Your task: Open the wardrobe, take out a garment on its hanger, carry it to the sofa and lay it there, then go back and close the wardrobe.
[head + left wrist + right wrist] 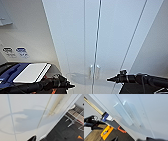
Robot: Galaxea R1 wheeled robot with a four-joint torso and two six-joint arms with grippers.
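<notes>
The wardrobe (112,37) stands right in front of me, tall and white, with both doors shut. Its pair of small white vertical handles (94,71) sits at the centre seam and shows large in the right wrist view (127,114). My right gripper (109,79) hovers just right of the handles, pointing at them and not touching; two dark fingertips (116,138) show well apart in its wrist view. My left gripper (72,86) hangs lower, left of the handles and short of the left door (27,116). The garment, the hanger and the sofa are hidden.
A blue and white object (30,72) lies close at the lower left beside a white wall with stickers (15,51). Dark wood floor (60,131) runs along the wardrobe's base. A white-legged chair (75,119) stands nearby, and an orange object (107,132) lies on the floor.
</notes>
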